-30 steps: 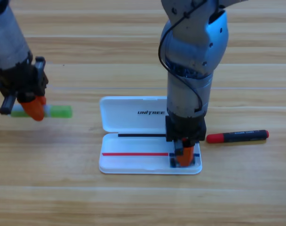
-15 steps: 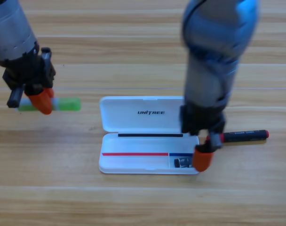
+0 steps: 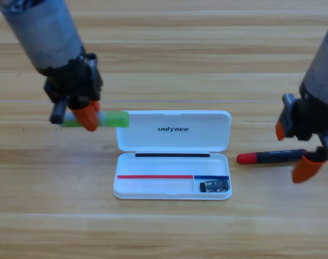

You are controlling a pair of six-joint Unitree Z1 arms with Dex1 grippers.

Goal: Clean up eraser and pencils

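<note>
Left of the case (image 3: 172, 131), the left gripper (image 3: 87, 115) pinches the green pencil (image 3: 107, 120); keep it level over the tray. Eraser (image 3: 214, 186) inside; right gripper (image 3: 296, 151) spread over the red pencil (image 3: 272, 157).

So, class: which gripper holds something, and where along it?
The left gripper holds the light green pencil near its middle; the right gripper is open, empty.

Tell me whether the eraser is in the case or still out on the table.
In. The eraser lies in the small lower-right compartment of the open white case, with no gripper touching it.
</note>
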